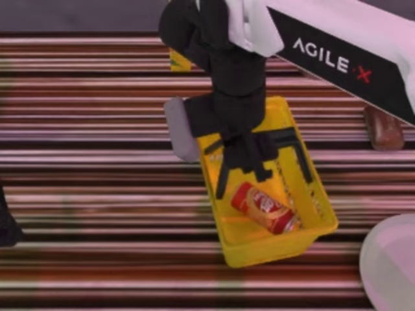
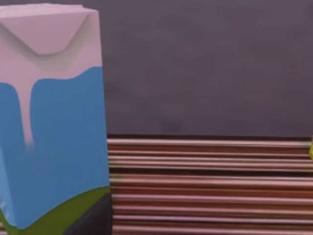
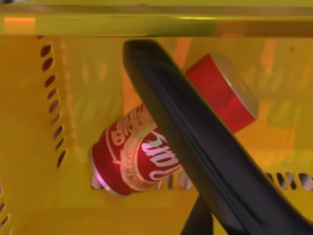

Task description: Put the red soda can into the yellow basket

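The red soda can (image 1: 264, 207) lies on its side on the floor of the yellow basket (image 1: 279, 249), toward the basket's near end. My right gripper (image 1: 243, 184) hangs over the basket's middle, just above the can's far end, open and holding nothing. In the right wrist view the red soda can (image 3: 132, 156) rests against the yellow basket's slotted wall (image 3: 54, 127), partly hidden by a black basket handle (image 3: 195, 142). My left arm (image 1: 6, 225) is parked at the table's left edge.
A blue-and-white carton (image 2: 54, 122) stands close to the left wrist camera. A grey part of the right arm's wrist is by the basket's left side. A yellow carton (image 1: 179, 62) peeks out behind the right arm. A brown object (image 1: 383, 129) and a pale rounded object (image 1: 389, 265) sit at the right.
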